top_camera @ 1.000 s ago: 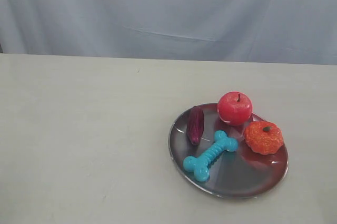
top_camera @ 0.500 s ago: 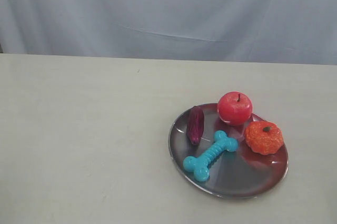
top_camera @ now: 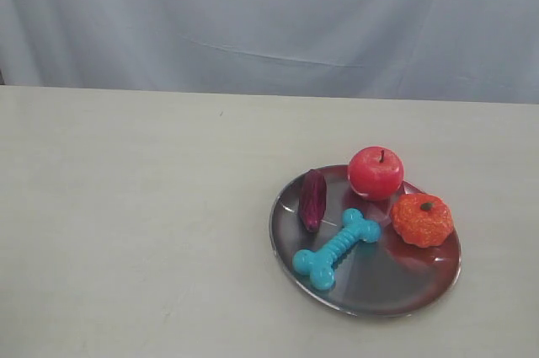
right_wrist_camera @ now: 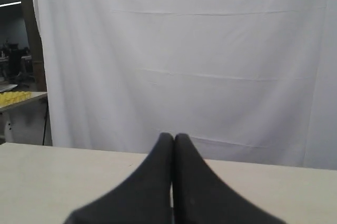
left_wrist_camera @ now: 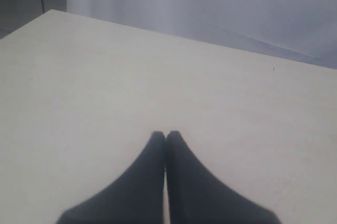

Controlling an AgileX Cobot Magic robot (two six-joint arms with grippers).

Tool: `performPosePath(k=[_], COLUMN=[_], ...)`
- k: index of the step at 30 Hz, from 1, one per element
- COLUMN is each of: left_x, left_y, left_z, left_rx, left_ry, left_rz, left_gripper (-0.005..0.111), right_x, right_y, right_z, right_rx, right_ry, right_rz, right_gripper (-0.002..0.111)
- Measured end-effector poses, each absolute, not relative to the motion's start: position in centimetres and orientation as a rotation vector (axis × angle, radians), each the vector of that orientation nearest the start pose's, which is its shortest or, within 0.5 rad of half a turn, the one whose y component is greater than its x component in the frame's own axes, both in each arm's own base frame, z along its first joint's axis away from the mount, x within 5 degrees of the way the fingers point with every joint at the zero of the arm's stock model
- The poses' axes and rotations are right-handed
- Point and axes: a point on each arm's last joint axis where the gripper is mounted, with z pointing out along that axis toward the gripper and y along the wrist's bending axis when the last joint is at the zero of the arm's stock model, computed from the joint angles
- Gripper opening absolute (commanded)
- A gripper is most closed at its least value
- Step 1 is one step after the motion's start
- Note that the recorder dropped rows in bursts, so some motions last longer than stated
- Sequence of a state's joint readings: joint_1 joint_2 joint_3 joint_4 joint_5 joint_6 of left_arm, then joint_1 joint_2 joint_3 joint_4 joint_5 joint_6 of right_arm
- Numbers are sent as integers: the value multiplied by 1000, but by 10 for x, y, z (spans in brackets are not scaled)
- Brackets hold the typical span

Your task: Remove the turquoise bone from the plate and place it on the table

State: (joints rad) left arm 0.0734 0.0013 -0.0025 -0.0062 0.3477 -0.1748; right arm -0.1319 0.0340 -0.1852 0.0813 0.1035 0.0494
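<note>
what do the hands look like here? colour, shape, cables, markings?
Left hand and right hand look alike in the wrist views: two matte black fingers each, broad at the base, tapering to narrow rounded tips. No cables or markings visible; the arm links are out of frame.

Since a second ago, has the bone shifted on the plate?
No. The bone lies at the same spot and angle on the plate, equally close to the purple piece.

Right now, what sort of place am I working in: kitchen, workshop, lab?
Probably a staged test bench, not a kitchen: a plain table, a pale curtain hung behind it, and toys on the plate: a turquoise bone, an apple, a pumpkin.
</note>
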Motion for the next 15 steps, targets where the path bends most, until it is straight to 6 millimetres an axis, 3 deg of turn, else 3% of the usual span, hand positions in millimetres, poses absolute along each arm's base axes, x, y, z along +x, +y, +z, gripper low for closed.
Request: performPosePath(k=[3,7,11,15], left_x=[53,53,53,53], left_y=[4,4,4,4], left_z=[183,183,183,183], left_rx=[-230,-230,-230,-230], left_ry=[1816,1816,1816,1816], left_rz=[-77,-77,-77,-77], left_gripper=[0,0,0,0], right_x=[48,61,93,131], right_y=[-4,-4,-6,-11], right_z=[295,330,357,364], right_rx=[186,202,247,318], right_ry=[1545,1832,2059,2220], right_rz=[17,42,74,107], right_gripper=[-1,-1,-1,-1])
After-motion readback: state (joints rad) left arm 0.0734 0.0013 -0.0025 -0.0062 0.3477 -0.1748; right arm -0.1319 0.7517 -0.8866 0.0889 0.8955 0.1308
